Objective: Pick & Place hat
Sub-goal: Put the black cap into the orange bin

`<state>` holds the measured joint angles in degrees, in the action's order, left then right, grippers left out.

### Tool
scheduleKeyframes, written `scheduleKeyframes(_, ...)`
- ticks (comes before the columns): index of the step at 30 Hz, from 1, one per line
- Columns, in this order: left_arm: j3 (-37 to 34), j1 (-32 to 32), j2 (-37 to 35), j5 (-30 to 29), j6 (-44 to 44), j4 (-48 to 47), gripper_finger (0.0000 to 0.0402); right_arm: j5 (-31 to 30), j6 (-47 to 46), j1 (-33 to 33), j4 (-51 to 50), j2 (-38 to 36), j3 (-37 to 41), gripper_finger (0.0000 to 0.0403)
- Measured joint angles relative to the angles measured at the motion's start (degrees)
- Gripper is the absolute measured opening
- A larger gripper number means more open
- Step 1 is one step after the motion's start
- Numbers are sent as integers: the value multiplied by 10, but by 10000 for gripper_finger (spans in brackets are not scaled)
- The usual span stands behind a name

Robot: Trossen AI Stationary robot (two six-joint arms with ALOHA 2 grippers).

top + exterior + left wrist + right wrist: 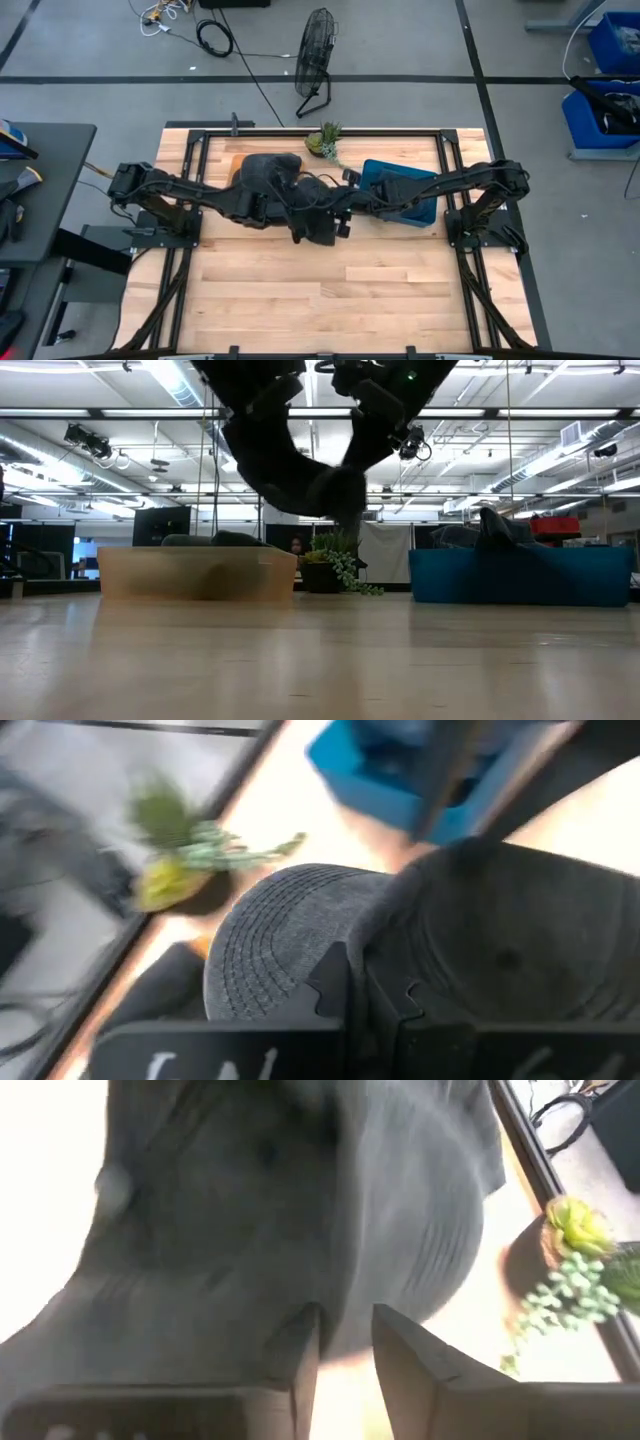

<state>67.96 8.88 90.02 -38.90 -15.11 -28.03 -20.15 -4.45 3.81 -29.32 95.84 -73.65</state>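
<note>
A dark grey cap hangs in the air between my two grippers over the middle of the table. In the left wrist view its stitched brim and its round crown show. My left gripper is shut on it. My right gripper comes from the table's right side and is opening its fingers to let go of the cap's edge. In the high view both grippers meet near the table's middle, and the arms hide most of the cap there. My left gripper pinches the cap between its two fingers where the brim meets the crown. The cap is lifted clear of the table and hangs below the fingers. My right gripper has its two fingers parted at the cap's lower edge, close to the brim. The cap fills the view beyond the fingers, clear of the table.
A tan bin with more dark caps stands at the back left, and a blue bin with a dark thing in it at the back right. A small potted plant stands between them at the far edge. The near half of the table is bare wood.
</note>
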Motion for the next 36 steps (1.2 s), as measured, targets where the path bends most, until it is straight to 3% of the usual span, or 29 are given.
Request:
scheduleKeyframes(5,0,-1,-9,-116,-85,-46,12,-3,-29,0,-73,-17,0,119)
scheduleKeyframes(12,0,-24,-30,-206,-250,-157,9,-9,-145,0,-210,-48,0,121)
scheduleKeyframes(17,0,-49,-35,-252,-417,-258,13,-31,-178,0,-263,-49,0,121)
scheduleKeyframes(25,0,-66,-35,-253,-662,-366,11,-34,-175,0,-257,-47,1,121)
scheduleKeyframes(32,1,-65,-27,-205,-745,-389,7,-34,-160,0,-256,-47,1,121)
scheduleKeyframes(36,1,-64,-16,-183,-818,-454,8,-34,-140,0,-256,-47,1,121)
